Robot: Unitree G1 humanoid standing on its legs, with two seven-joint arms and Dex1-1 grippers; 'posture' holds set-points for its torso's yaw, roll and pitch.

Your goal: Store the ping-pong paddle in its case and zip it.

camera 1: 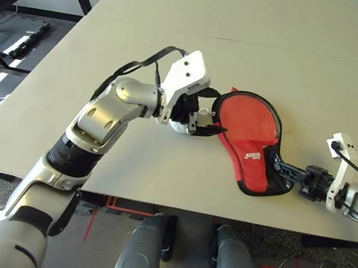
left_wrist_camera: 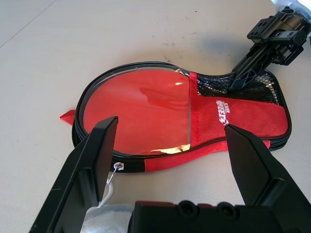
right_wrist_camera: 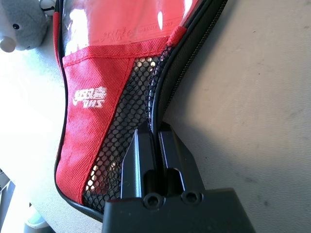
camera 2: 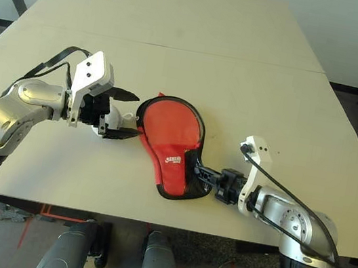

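Zipping in hand | case point(camera 1: 250, 142) lies flat on surface point(camera 1: 262, 45), paddle seen inside through its clear window | right hand point(camera 2: 201, 173) clamped on zipper rim at handle end | left hand point(camera 1: 212, 121) spread apart beside round end | pull is best kept along the rim, case steadied.

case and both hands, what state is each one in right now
case: lying flat on the table, zipper closed along the visible rim, clear window up.
left hand: fingers wide open, at the case's round end, gripping nothing.
right hand: fingers shut on the black zipper rim at the case's narrow mesh end.
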